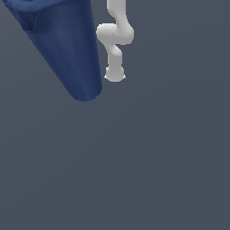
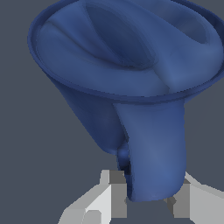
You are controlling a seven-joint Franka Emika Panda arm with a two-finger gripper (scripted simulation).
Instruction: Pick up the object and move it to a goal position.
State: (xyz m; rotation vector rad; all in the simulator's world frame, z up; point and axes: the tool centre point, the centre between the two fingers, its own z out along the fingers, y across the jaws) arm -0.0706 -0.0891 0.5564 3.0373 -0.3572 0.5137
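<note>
Between the two pale fingers (image 2: 114, 199) of the claw (image 2: 151, 202) sits the handle of the dark blue cup (image 2: 131, 78), clamped there, its wide rim tilted away.

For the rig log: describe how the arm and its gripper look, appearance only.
The arm is plain white, built of rounded, bulbous segments, with no cables or markings visible. In the wrist view, the gripper shows blocky light grey to white fingers with darker grey pads at the tips.
</note>
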